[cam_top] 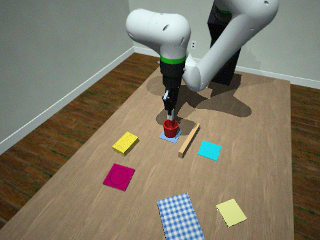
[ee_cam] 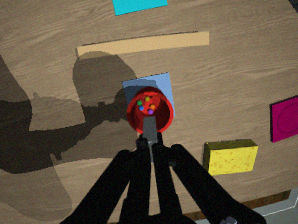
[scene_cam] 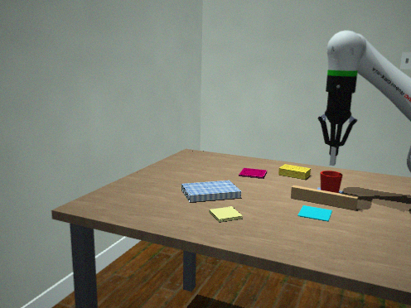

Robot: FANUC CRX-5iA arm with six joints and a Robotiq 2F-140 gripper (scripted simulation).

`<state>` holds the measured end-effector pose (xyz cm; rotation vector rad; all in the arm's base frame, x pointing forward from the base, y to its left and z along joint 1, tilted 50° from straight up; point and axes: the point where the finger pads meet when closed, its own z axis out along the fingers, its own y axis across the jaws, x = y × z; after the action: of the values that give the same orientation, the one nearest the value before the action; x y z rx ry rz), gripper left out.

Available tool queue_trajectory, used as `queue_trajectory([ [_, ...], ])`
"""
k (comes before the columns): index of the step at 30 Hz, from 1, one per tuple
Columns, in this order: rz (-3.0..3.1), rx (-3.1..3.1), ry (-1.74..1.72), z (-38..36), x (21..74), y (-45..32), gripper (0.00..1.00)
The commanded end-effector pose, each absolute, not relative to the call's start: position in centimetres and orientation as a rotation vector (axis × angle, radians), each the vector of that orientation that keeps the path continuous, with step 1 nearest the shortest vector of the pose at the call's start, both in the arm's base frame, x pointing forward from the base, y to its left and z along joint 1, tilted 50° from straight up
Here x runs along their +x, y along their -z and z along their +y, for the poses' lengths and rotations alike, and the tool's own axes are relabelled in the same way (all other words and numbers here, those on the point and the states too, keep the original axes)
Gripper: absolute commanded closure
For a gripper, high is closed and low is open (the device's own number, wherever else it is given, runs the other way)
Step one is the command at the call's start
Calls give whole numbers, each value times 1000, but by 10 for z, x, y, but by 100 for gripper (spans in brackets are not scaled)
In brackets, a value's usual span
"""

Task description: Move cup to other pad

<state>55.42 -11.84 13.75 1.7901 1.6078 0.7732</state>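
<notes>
A red cup [cam_top: 170,128] stands upright on a light blue pad [cam_top: 170,135]; it also shows in the side view [scene_cam: 331,180] and the wrist view [ee_cam: 149,111], where several coloured marbles lie inside it. My gripper [cam_top: 171,117] [scene_cam: 333,159] [ee_cam: 150,125] is shut and empty, its fingertips together a little above the cup's rim.
A yellow sponge [cam_top: 126,143], a magenta pad [cam_top: 119,176], a blue checked cloth [cam_top: 180,217] and a pale yellow pad [cam_top: 231,212] lie on the near half of the table. The arm's shadow falls behind the cup.
</notes>
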Motion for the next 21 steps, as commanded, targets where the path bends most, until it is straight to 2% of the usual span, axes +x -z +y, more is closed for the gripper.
queue_trajectory([
  [1,1611,1793,-773,-117,554,-136,100],
  [8,1611,1793,-773,-117,554,-136,100],
  [9,1611,1793,-773,-117,554,-136,41],
  [21,1611,1793,-773,-117,554,-136,41],
])
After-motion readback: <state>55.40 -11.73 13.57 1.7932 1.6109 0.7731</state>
